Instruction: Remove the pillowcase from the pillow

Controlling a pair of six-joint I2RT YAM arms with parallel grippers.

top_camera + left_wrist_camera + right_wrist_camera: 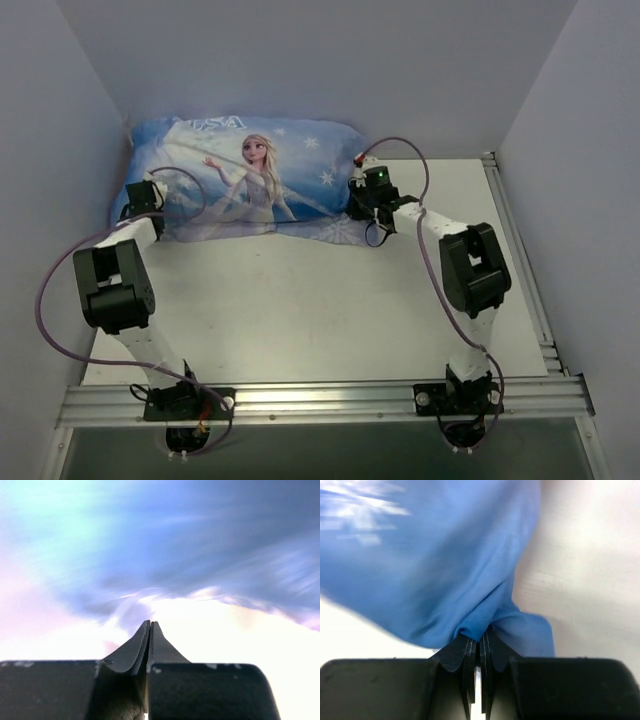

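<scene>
While right gripper [480, 639] is pinching pillowcase [435, 565] fold between closed fingers, left gripper [150, 625] is sitting closed, cloth just beyond tips, hold unclear. Confirming left grip, then pulling evenly; pillow hiding inside.

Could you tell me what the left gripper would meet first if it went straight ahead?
The pillowcase: the shut left gripper points straight into its blue fabric; blur hides whether they already touch.
</scene>
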